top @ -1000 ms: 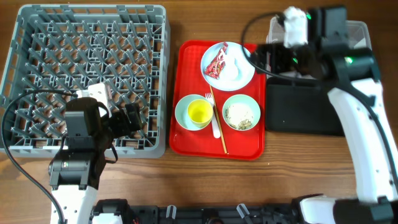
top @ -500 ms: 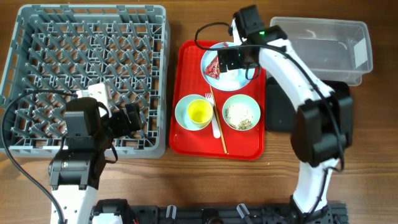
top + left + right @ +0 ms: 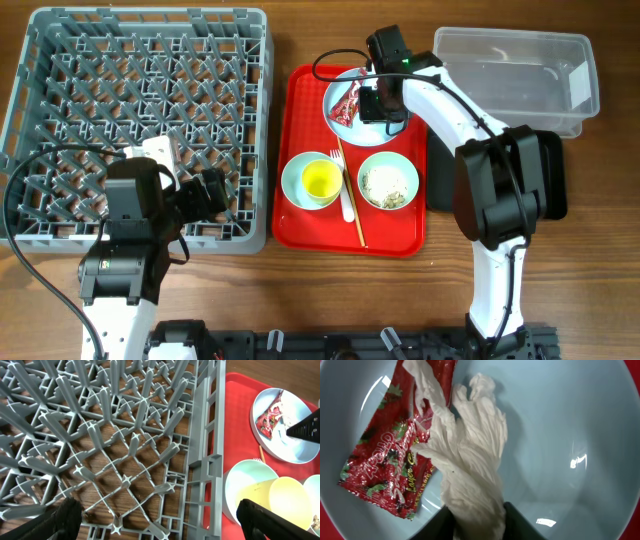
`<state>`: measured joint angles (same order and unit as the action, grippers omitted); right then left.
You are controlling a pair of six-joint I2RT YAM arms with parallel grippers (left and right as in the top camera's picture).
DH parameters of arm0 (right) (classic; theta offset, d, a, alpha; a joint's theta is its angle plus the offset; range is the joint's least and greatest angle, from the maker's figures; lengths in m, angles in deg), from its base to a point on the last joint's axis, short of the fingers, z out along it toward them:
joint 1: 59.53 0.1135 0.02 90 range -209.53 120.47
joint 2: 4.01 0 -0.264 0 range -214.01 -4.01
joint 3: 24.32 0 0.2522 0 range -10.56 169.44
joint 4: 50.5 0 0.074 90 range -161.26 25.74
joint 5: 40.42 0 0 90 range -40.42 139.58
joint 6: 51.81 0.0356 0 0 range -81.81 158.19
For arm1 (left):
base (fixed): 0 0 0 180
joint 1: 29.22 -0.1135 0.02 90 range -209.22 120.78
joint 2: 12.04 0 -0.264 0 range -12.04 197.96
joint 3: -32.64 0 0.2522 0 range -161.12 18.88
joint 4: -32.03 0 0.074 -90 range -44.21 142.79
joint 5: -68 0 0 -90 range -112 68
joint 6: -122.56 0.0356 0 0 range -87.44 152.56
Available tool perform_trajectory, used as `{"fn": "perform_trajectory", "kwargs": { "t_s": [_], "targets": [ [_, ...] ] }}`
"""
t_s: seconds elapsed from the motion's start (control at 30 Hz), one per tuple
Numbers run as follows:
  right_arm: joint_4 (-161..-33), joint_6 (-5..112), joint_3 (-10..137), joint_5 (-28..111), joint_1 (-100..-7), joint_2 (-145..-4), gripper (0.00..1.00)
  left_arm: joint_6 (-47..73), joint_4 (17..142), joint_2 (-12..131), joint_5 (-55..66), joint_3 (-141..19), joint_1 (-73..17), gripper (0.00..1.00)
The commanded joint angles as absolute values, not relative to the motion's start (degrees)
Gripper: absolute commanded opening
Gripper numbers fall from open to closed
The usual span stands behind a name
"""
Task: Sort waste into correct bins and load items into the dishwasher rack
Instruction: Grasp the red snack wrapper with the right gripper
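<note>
My right gripper (image 3: pixel 475 525) is shut on the crumpled white tissue (image 3: pixel 470 460), which lies on the round pale plate (image 3: pixel 560 420) beside the red snack wrapper (image 3: pixel 390 470). From overhead, the right gripper (image 3: pixel 377 104) sits over the plate (image 3: pixel 372 128) on the red tray, with the wrapper (image 3: pixel 348 102) to its left. My left gripper (image 3: pixel 160 522) hangs open over the grey dishwasher rack (image 3: pixel 125 435), holding nothing. A yellow cup (image 3: pixel 321 180) stands in one blue-green bowl (image 3: pixel 296 180). The other bowl (image 3: pixel 388 182) holds rice scraps. A white fork (image 3: pixel 347 195) and a wooden stick (image 3: pixel 352 205) lie between them.
The red serving tray (image 3: pixel 300 225) sits between the rack (image 3: pixel 140 30) and the bins. The clear tub (image 3: pixel 515 70) stands at the back right. The black tray (image 3: pixel 440 170) in front of it is largely covered by my right arm.
My right arm swung left from above the bins to the plate, dropped down and shut its jaws on the tissue. The left arm has not moved.
</note>
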<state>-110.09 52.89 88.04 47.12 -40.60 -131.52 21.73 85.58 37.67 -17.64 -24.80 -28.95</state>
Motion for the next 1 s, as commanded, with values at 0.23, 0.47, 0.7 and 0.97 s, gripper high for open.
{"fn": "perform_trajectory", "kwargs": {
  "t_s": [0.23,0.47,0.7,0.97],
  "targets": [
    [-120.88,51.86,95.19,49.81,-43.46,-123.34,0.04,21.42,85.51,37.84,-16.97,-25.81,-28.68,1.00],
    [-120.99,56.71,95.45,54.90,-54.32,-114.88,0.16,21.42,85.49,37.84,-16.97,-25.81,-28.68,1.00],
    [-115.07,54.90,95.30,33.33,-59.48,-114.99,0.82,21.42,85.51,37.84,-16.97,-25.81,-28.68,1.00],
    [-114.44,60.43,94.91,48.54,-43.96,-116.81,0.87,21.42,85.54,37.84,-16.97,-25.81,-28.68,1.00]
  ]
}}
